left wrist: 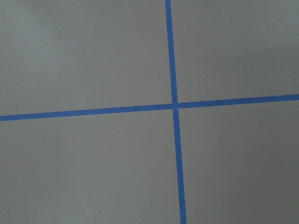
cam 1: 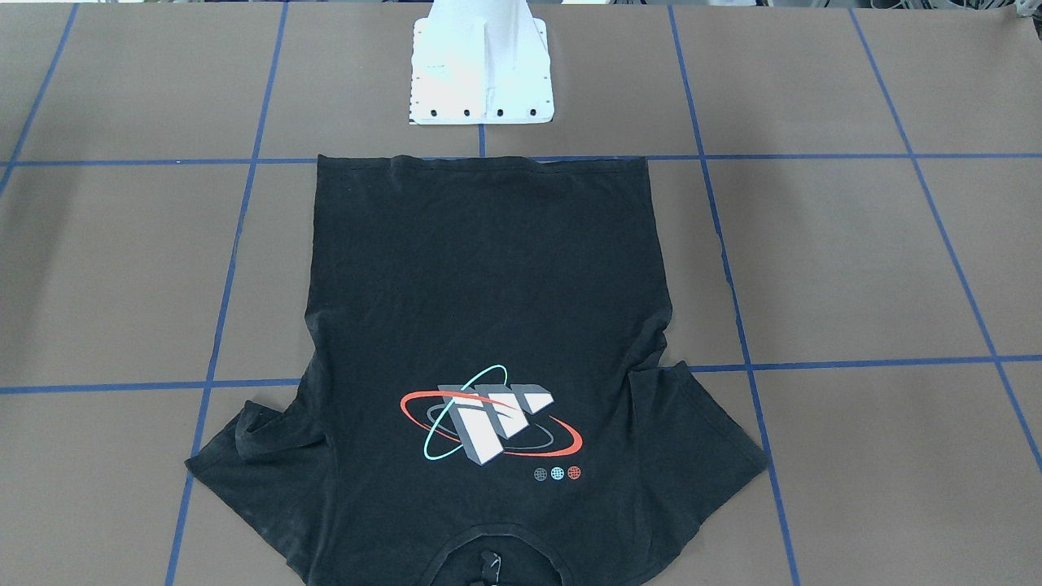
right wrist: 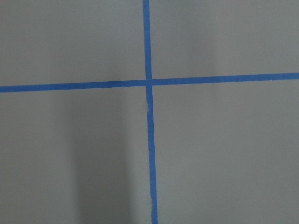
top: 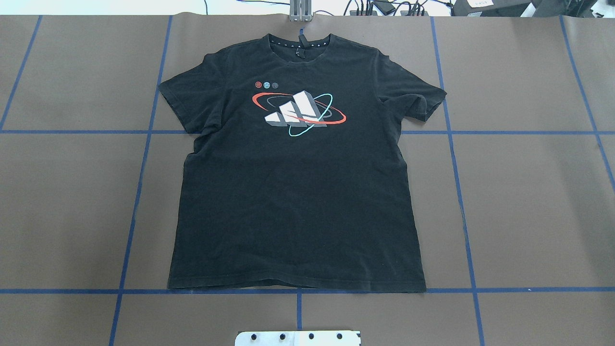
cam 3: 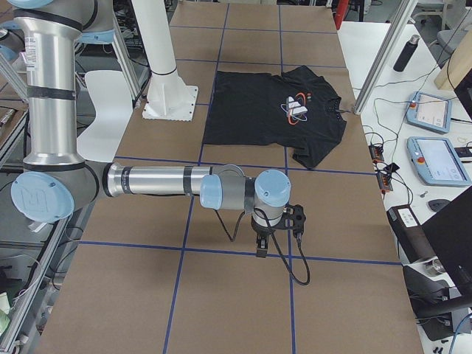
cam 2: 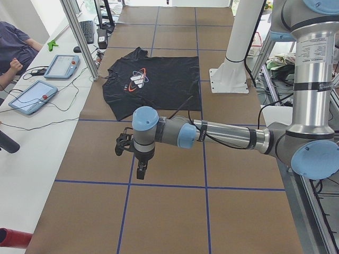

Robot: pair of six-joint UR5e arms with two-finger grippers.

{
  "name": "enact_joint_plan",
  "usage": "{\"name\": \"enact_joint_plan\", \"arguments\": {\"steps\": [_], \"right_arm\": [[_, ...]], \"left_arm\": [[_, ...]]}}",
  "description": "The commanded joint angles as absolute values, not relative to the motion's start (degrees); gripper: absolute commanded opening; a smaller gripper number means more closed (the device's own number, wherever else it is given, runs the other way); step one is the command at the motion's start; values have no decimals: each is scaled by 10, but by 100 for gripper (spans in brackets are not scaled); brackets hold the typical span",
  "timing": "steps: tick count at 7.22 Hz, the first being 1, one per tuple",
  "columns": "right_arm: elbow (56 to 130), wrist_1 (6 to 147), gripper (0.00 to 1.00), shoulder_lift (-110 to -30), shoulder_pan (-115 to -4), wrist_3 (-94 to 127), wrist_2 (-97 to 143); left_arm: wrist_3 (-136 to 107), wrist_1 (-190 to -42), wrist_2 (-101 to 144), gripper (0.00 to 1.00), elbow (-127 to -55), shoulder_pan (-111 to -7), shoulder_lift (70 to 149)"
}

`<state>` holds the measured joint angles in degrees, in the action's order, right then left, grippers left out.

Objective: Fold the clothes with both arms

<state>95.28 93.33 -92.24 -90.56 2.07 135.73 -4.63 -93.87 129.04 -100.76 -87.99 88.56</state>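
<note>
I see a brown table point(top: 528, 192) gridded with blue tape point(left wrist: 174, 105) in every view. A black shirt point(top: 298, 202) lies flat at its middle, print side up, with the hem just in front of the white pedestal point(cam 1: 480, 73), the collar at the far edge and both sleeves spread. The left arm point(cam 2: 228, 135) reaches high over its own end of the table, well apart from the shirt. The right arm point(cam 3: 155, 181) mirrors it at the other end. The left gripper point(cam 2: 141, 172) and right gripper point(cam 3: 261, 247) point down over bare table, and I cannot tell whether their jaws are apart or together. A white logo point(top: 299, 110) with red and teal rings marks the chest.
</note>
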Motion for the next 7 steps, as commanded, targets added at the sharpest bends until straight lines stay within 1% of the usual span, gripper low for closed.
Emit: {"name": "enact_joint_plan", "arguments": {"steps": [1, 2, 4, 5, 7], "right_arm": [[960, 932, 100, -905, -905, 22, 1376], [962, 921, 100, -891, -888, 20, 1377], [961, 818, 100, -887, -862, 42, 1384], [960, 808, 100, -849, -838, 87, 1378], [950, 809, 100, -805, -804, 153, 1380]], "left_arm": [[-47, -929, 1294, 100, -1009, -879, 949], [-47, -934, 1304, 100, -1006, -879, 967], [-90, -945, 1328, 100, -1005, -847, 983], [-126, -974, 1331, 100, -1002, -838, 984], [-303, -1034, 1327, 100, -980, -756, 1049]]}}
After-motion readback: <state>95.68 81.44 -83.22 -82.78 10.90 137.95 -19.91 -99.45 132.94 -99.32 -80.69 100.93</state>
